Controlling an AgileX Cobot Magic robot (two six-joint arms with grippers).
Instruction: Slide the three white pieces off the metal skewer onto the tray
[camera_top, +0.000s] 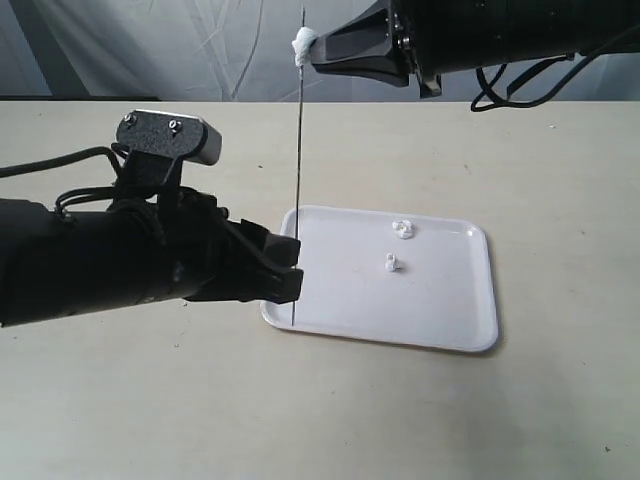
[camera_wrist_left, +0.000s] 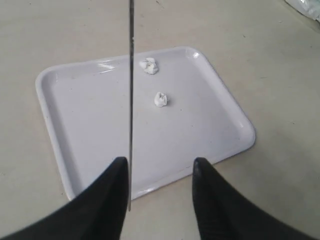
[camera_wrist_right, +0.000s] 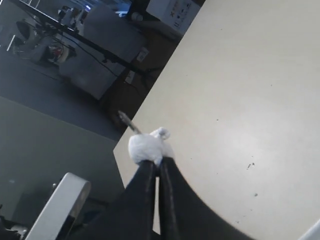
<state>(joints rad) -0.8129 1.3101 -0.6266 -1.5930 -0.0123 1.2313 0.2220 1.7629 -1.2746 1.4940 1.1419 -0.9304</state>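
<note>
The metal skewer (camera_top: 299, 150) stands upright over the near left corner of the white tray (camera_top: 440, 300). My left gripper (camera_top: 290, 268) is down at its lower end. In the left wrist view that gripper (camera_wrist_left: 160, 162) is open, and the skewer (camera_wrist_left: 131, 100) runs along the inner edge of one finger (camera_wrist_left: 112, 185). One white piece (camera_top: 303, 44) sits near the skewer's top, and my right gripper (camera_top: 318, 55) is shut on it. In the right wrist view the skewer's tip (camera_wrist_right: 124, 118) pokes out beyond that piece (camera_wrist_right: 145, 147). Two white pieces (camera_top: 403, 229) (camera_top: 392, 264) lie on the tray.
The tray (camera_wrist_left: 200, 135) lies on a plain beige table (camera_top: 560, 180). A crumpled grey backdrop (camera_top: 150, 50) hangs behind the table's far edge. Black cables (camera_top: 510, 85) trail from the right arm.
</note>
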